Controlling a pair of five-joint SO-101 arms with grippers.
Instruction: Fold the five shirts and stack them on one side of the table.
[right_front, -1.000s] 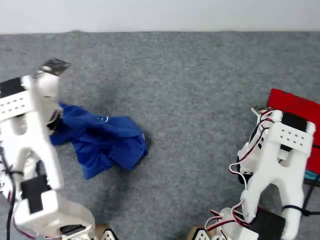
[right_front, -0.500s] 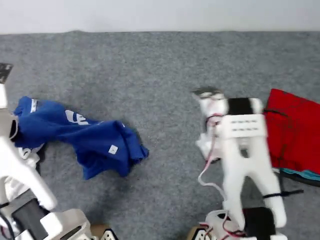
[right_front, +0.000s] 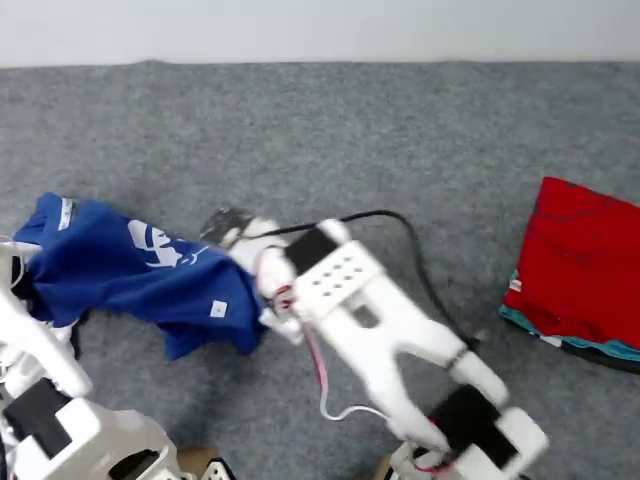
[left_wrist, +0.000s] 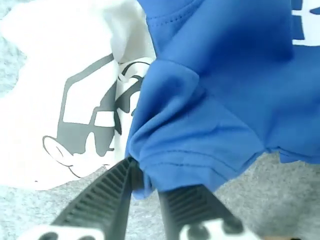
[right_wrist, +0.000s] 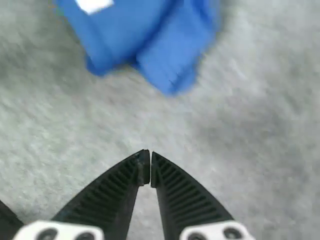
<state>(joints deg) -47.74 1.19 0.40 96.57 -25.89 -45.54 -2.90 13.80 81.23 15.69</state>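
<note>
The left gripper (left_wrist: 144, 176) is pinched tight on the hem of the blue shirt (right_front: 150, 275), which lies rumpled at the left of the high view, partly over a white printed shirt (left_wrist: 60, 95). The right gripper (right_wrist: 148, 154), its jaws closed with tips touching and holding nothing, hovers over the grey table (right_front: 400, 130) just beside the blue shirt's edge. At the right edge of the frame, a folded red shirt (right_front: 585, 265) rests on 1 teal shirt (right_front: 622, 349).
</note>
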